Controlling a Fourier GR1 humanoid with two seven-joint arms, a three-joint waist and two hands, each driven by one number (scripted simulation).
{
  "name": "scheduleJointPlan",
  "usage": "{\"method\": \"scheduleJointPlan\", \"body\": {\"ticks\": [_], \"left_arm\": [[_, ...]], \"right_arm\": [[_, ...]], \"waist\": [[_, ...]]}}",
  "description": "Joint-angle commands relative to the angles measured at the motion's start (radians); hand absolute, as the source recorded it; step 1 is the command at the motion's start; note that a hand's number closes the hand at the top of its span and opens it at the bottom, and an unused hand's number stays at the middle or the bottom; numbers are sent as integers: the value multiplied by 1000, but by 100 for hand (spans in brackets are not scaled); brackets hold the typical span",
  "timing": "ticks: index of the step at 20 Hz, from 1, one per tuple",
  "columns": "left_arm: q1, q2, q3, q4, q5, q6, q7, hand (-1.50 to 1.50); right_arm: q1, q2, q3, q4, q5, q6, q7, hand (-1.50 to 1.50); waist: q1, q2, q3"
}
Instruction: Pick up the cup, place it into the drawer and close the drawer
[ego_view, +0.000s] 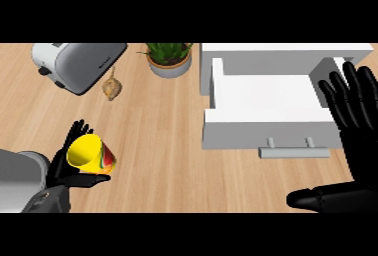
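Observation:
A yellow cup (91, 154) with red and green on its side lies tilted in my left hand (65, 165) at the lower left, its mouth facing up and left. The fingers of that hand point up behind it, and the thumb is below it. The white drawer (267, 129) stands pulled open at the right, its inside bare and its grey handle (294, 150) toward me. My right hand (356, 120) is open, fingers straight and pointing up, beside the drawer's right wall.
A silver toaster (78, 62) lies at the back left. A small brown garlic-like bulb (111, 88) sits beside it. A potted green plant (170, 58) stands at the back, just left of the drawer cabinet (284, 54).

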Motion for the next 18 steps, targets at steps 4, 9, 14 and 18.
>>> {"method": "scheduleJointPlan", "body": {"ticks": [4,9,14,18], "left_arm": [[12,-29,-19,8,29,-177,-54,-150],[2,-7,-28,31,38,-267,-84,150],[1,-27,-35,-5,44,-238,-135,150],[-39,-75,-38,-74,48,-107,-137,150]], "right_arm": [[47,1,7,-2,8,23,-48,-150],[-5,10,13,14,24,-12,-6,-150],[47,34,53,-31,55,-15,-32,-150],[33,28,59,-24,66,-14,-22,-150]], "waist": [[0,-1,0],[-3,2,-1],[-5,1,-1],[1,-2,0]]}}
